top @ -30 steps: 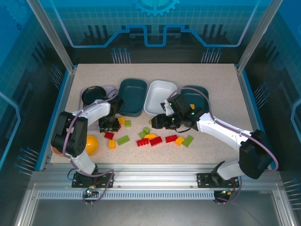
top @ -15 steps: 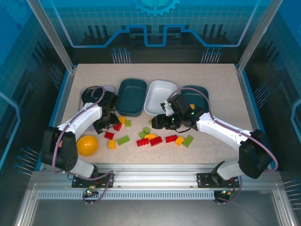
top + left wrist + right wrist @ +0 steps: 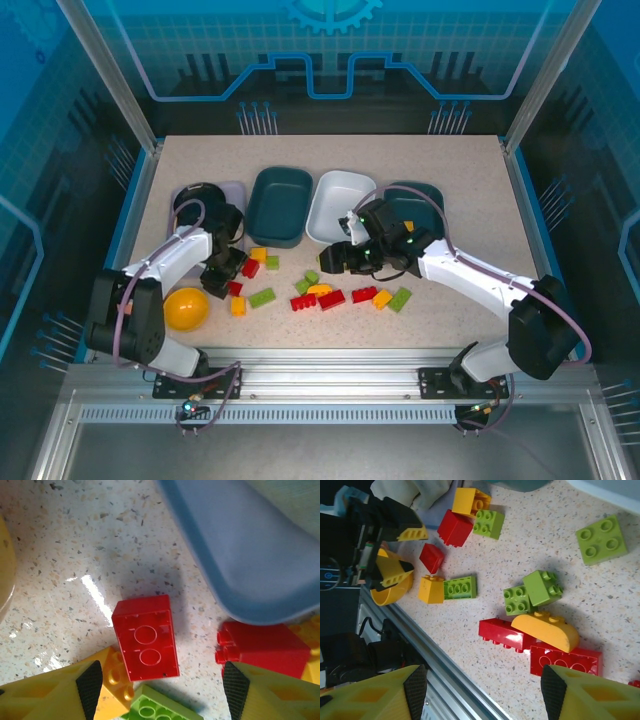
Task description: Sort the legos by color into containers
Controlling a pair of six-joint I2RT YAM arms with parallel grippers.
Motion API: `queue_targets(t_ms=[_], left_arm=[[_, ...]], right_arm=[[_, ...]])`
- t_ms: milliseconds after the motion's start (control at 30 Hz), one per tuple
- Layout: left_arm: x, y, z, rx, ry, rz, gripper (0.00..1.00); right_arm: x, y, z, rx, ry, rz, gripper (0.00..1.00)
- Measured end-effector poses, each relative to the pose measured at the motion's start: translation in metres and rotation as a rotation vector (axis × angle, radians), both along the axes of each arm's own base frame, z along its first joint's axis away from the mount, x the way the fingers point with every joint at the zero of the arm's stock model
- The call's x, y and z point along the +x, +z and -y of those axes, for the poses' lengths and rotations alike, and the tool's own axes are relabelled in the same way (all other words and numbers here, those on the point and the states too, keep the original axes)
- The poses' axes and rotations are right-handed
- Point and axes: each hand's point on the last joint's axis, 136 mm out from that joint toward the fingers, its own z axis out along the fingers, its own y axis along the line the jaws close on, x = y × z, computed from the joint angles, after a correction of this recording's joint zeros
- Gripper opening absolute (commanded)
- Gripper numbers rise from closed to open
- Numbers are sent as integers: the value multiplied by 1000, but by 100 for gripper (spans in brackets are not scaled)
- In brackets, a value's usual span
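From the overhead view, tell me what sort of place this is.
Probably a robotics lab work cell: an aluminium frame, blue printed enclosure panels, and a speckled table strewn with legos.

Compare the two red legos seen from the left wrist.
The middle red lego lies open underside up, two round tubes showing; the right red lego lies on its side, studs pointing left. The middle one runs lengthwise up the picture, the right one across it. Both are red and rest on the table.
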Motion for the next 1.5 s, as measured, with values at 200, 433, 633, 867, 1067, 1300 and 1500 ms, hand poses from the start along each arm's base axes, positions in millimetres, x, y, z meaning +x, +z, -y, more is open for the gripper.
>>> queue_targets(t_ms=[200, 433, 633, 867, 1067, 1300, 1500], left_arm=[[-8, -23, -5, 4, 34, -28, 67], [-4, -33, -6, -1, 34, 2, 56], [-10, -40, -7, -3, 35, -5, 35], [-2, -29, -6, -11, 32, 66, 30], [2, 18, -8, 2, -11, 172, 28], [76, 101, 17, 24, -253, 367, 31], [170, 100, 56, 9, -462, 397, 31]], right_arm=[[-1, 13, -12, 80, 45, 19, 70], [-3, 21, -18, 125, 75, 26, 70], [-4, 21, -19, 129, 78, 24, 70], [-4, 21, -18, 127, 76, 25, 68], [2, 36, -12, 128, 38, 88, 70], [23, 74, 3, 151, -86, 246, 77], [39, 63, 22, 74, -192, 243, 81]])
